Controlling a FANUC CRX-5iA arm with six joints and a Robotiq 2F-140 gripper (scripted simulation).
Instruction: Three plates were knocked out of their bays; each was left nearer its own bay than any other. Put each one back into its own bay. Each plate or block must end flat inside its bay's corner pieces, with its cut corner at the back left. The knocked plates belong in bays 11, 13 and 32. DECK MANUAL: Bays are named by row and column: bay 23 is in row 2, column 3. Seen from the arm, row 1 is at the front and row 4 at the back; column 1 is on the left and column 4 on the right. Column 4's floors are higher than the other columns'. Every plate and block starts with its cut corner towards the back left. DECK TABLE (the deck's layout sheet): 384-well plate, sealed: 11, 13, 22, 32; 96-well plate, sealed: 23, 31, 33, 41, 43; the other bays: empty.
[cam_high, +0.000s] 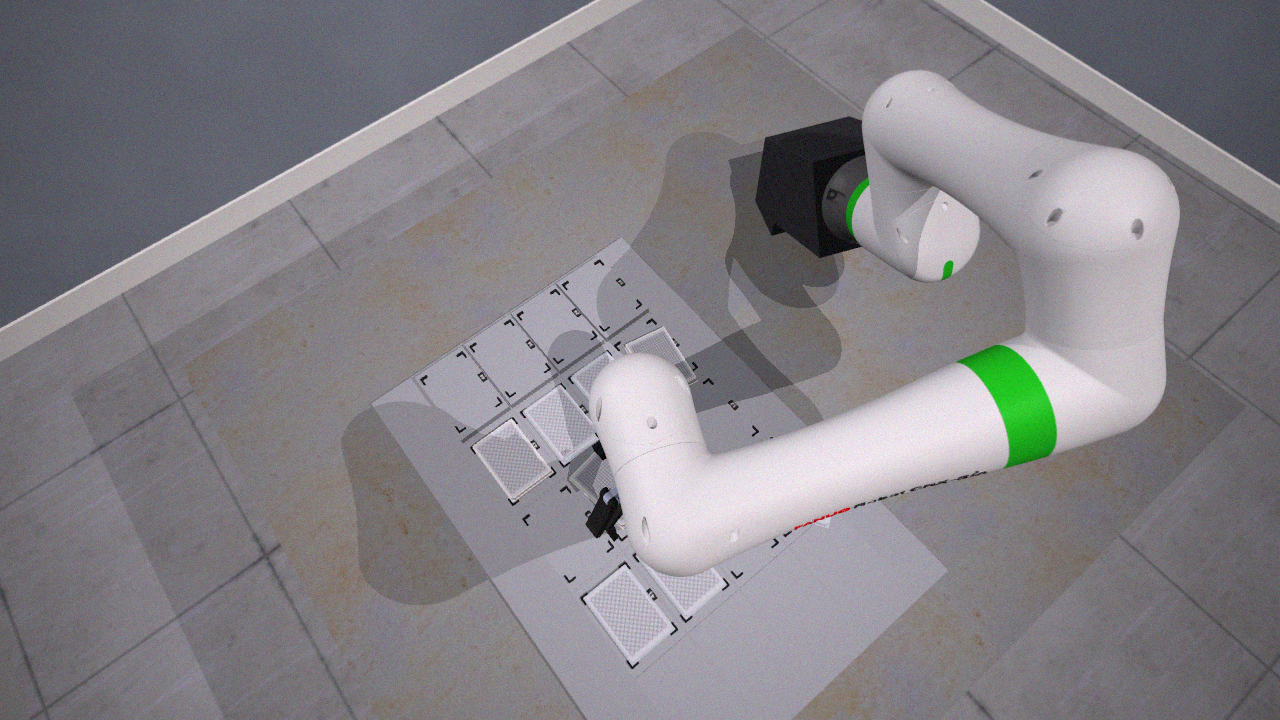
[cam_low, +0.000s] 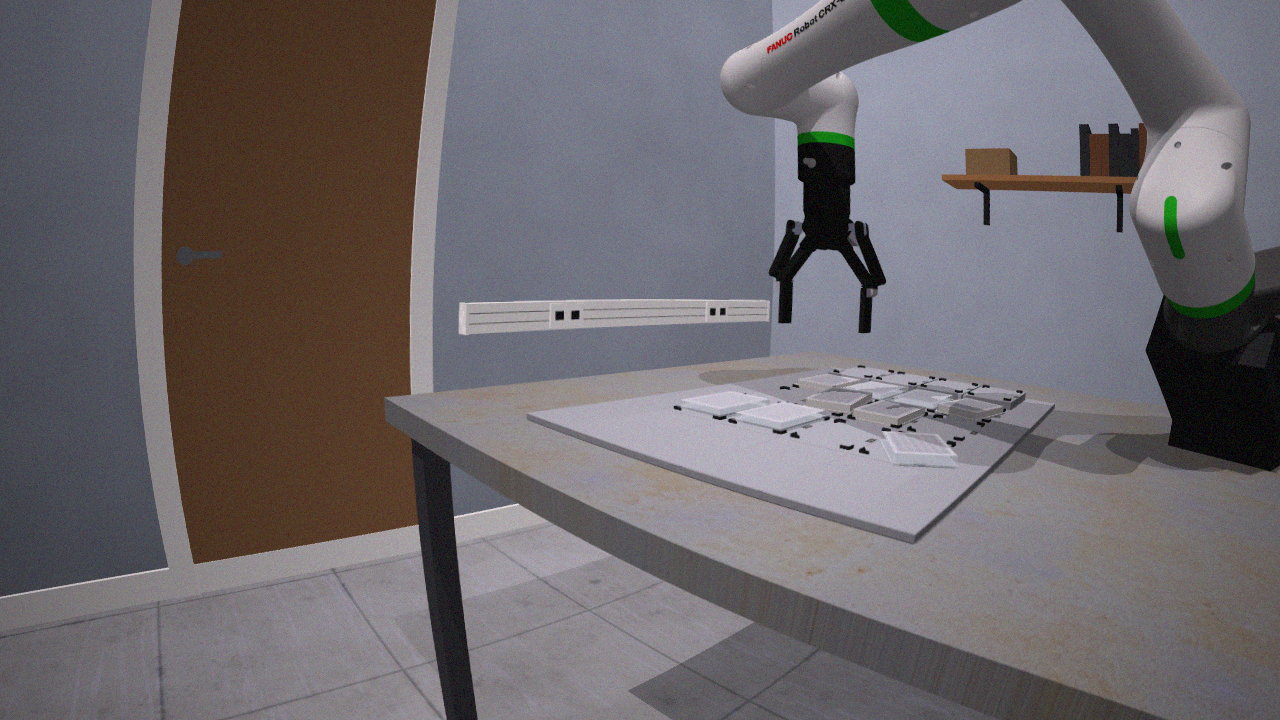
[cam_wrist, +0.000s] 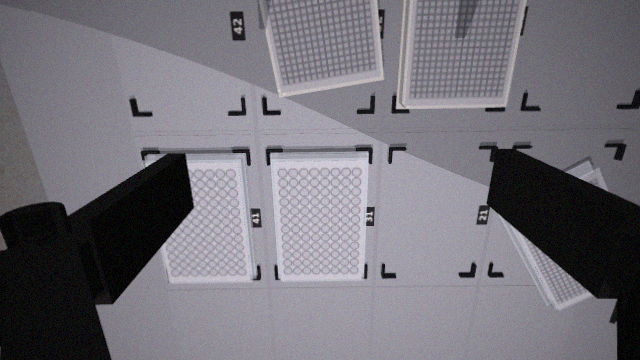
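My gripper is open and empty, high above the deck; it also shows in the wrist view and the overhead view. Below it, bays 41 and 31 hold square 96-well plates, and bay 21 is empty. A 384-well plate lies skewed at bay 32. Another 384-well plate lies skewed at bay 11, partly behind my right finger; it also shows in the side view. The plate at bay 13 sits slightly askew near the arm's base.
Bay 22 holds a straight 384-well plate. Plates sit in bays 43 and 33. Column 4's raised bays are empty. The arm's black base stands beside the deck. My forearm hides part of the deck from above.
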